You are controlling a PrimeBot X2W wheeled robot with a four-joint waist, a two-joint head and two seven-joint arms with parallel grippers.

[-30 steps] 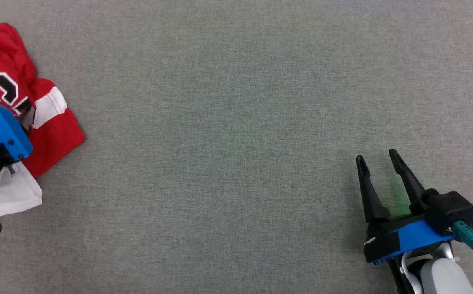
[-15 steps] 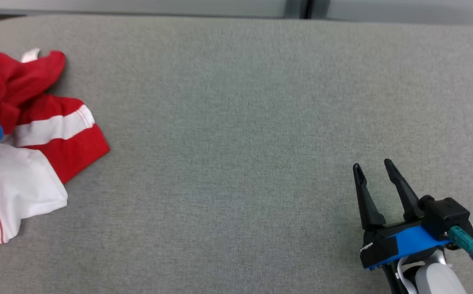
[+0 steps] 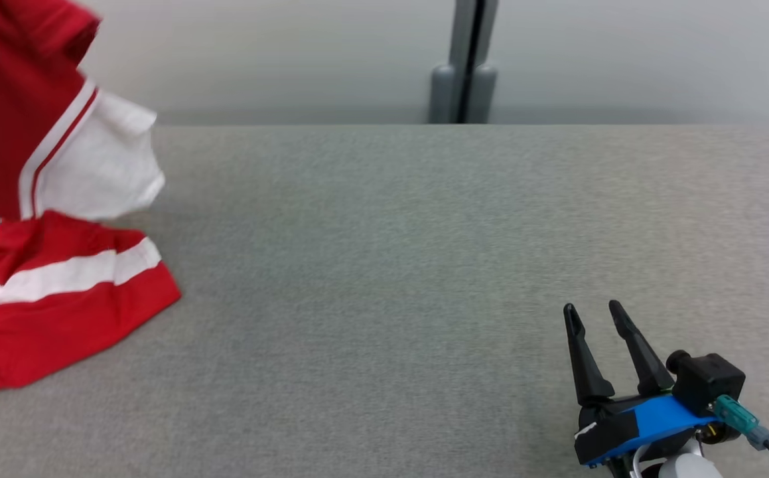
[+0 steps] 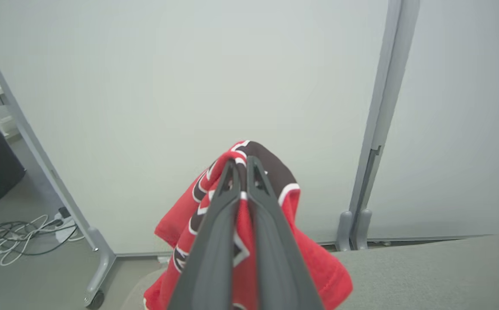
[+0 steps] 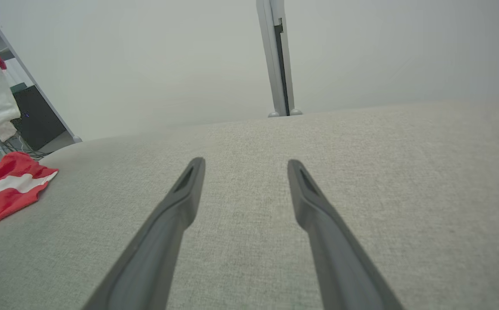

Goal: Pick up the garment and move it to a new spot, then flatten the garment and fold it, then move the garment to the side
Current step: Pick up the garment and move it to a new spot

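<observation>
The garment (image 3: 59,292) is a red jersey with white panels, white bands and dark white-edged lettering; it hangs bunched in the air at the far left; a separate red garment with a white band lies crumpled on the grey surface (image 3: 384,299) near the left edge

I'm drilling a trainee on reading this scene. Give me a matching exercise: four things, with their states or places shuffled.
1 left gripper
2 right gripper
3 garment
4 grey post

A open above the bare table
B hanging wholly in the air
C shut on the garment
D upright behind the table

Pairs: 1-C, 2-A, 3-B, 4-D
</observation>
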